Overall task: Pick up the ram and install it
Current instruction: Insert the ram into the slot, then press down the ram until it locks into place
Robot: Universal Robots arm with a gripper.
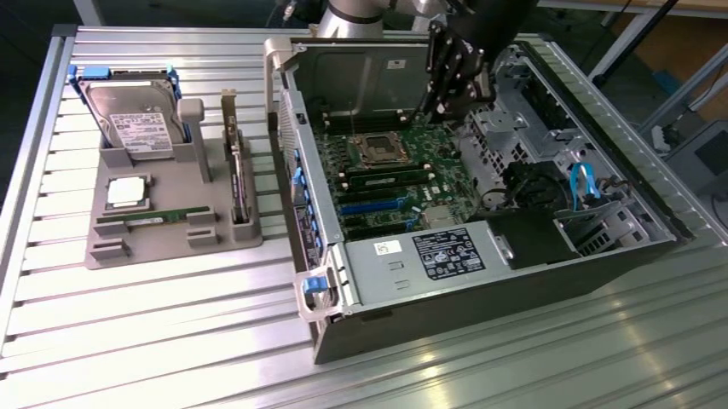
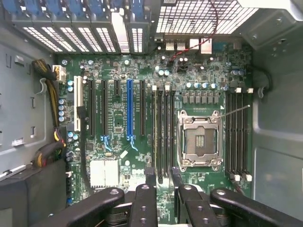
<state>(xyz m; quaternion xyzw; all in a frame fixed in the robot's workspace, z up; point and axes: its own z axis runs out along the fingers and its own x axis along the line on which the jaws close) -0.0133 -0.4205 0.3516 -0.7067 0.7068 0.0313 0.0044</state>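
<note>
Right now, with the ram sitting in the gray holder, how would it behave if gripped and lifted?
The ram is a thin, narrow green board, so it is probably stiff and light for its length. It sits seated in the holder, so it may drag slightly coming out. A board that thin looks fragile under hard squeezing.

One computer case [image 1: 455,328] holds one motherboard [image 2: 118,71] with one processor socket [image 2: 199,142]; one blue slot [image 2: 129,111]; one white slot [image 2: 77,111]. One grey rack [image 1: 170,249] carries one hard drive [image 1: 136,119]; one processor chip [image 1: 126,192]; one ram [image 1: 153,218]; one expansion card [image 1: 238,170].
</note>
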